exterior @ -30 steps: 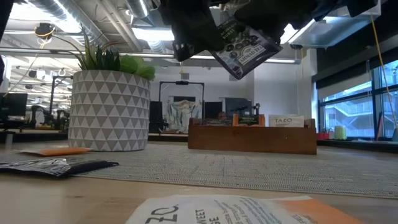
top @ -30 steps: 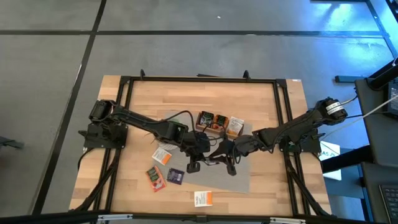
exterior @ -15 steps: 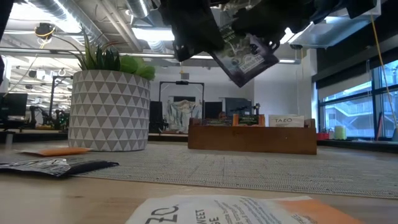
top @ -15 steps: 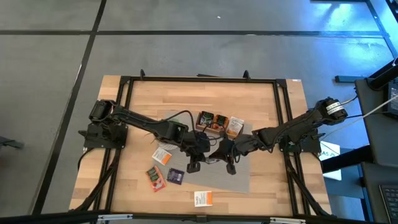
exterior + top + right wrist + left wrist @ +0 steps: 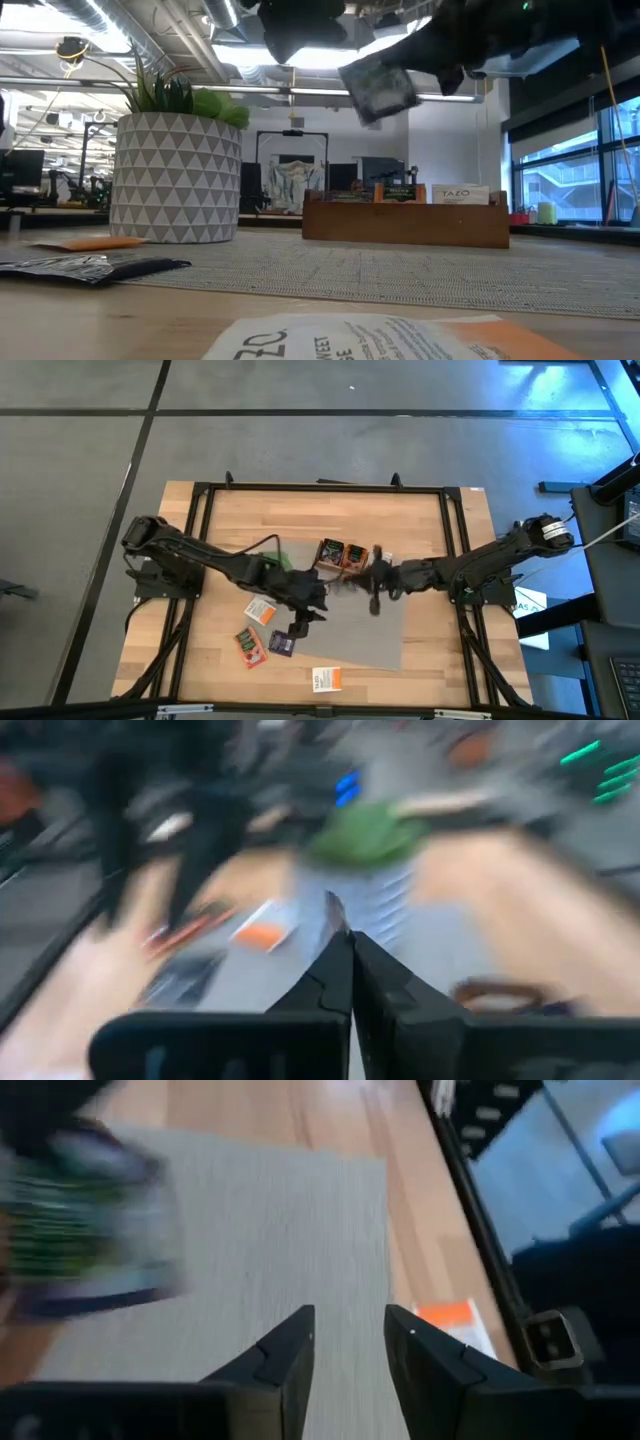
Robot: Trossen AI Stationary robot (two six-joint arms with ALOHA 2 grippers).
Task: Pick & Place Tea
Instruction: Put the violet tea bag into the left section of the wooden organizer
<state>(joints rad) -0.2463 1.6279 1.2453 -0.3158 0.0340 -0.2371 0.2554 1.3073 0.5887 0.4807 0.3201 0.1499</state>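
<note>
Toward the left of the desk (image 5: pixel 420 520), four sachets are still waiting: a white-and-orange one (image 5: pixel 262 610), an orange-red one (image 5: pixel 249 645), a dark one (image 5: pixel 282 643) and another white-and-orange one (image 5: pixel 326 679) near the front edge. The left end effector (image 5: pixel 350 1315) is hovering over the grey mat (image 5: pixel 365 635) with its fingers apart and nothing between them. Just beside it, a dark sachet (image 5: pixel 378 90) is hanging in the air, and the right end effector (image 5: pixel 345 935) is pinching it with its fingers pressed together. The wooden box (image 5: pixel 405 225) is already holding several sachets standing in its compartments. So the task is looking partly done: one sachet is travelling, apparently boxward, and at least four are remaining to be collected.
</note>
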